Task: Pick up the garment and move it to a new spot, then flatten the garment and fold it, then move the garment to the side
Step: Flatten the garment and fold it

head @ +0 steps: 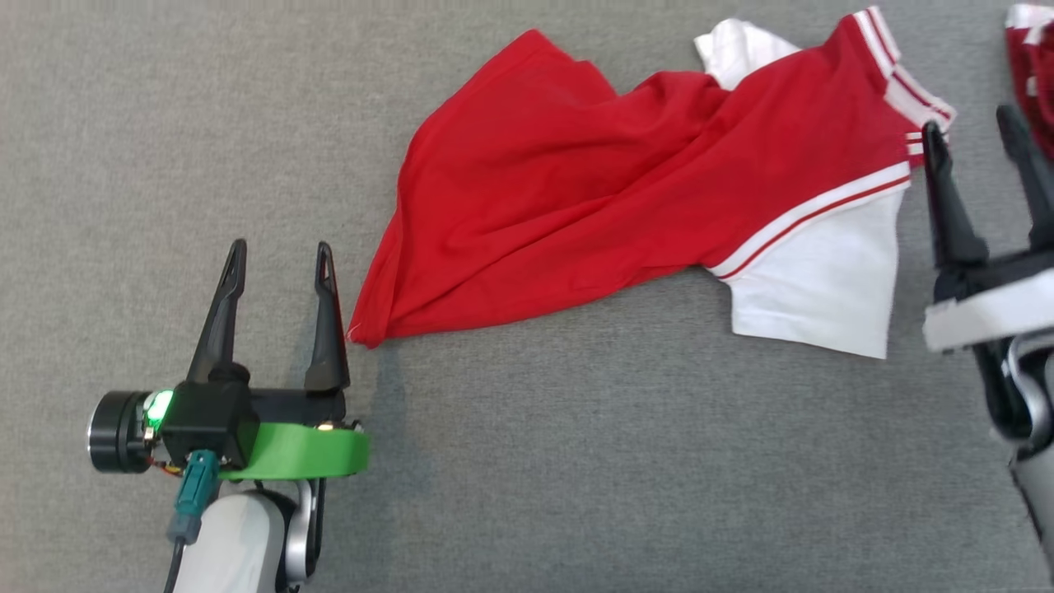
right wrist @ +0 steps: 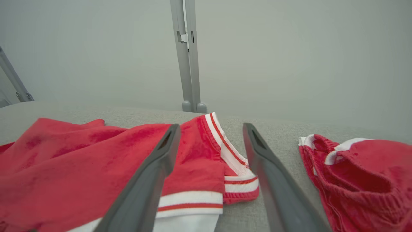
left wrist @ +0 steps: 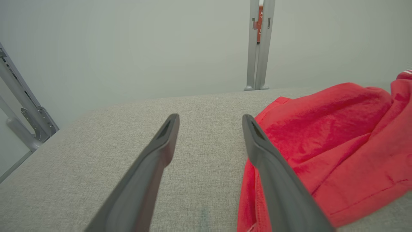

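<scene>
Right, the garment (head: 626,206) lies crumpled on the grey tabletop (head: 165,123), spread from the middle of the head view out to the right, red body bunched in long folds, one white sleeve flat at its near right corner and a striped red-and-white band up at the far right. Left gripper (head: 281,245) sits low on the left, fingers spread wide with nothing between them, its inner finger just beside the garment's near-left hem corner but apart from it. Right gripper (head: 968,119) is over on the right, fingers likewise wide apart and gripping nothing; its inner fingertip lines up with the striped cuff, though I cannot tell whether it touches the cloth. Crowding that side is a second red piece (head: 1033,74) at the right edge of the head view, near the gripper's outer finger. The right wrist view fills that in: this piece is a rumpled heap with white trim, a strip of bare tabletop separating it from the garment's striped edge, and the gripper's outer finger lies over that strip. The left wrist view gives the hem from low down, a red fold beside the inner finger, with a slanted metal frame (left wrist: 22,100) off the table's left end. Both wrist views catch the table's far edge, a grey upright post (right wrist: 186,54) standing just behind it against a pale wall. Open room is plentiful left of the garment and along the whole near side.
</scene>
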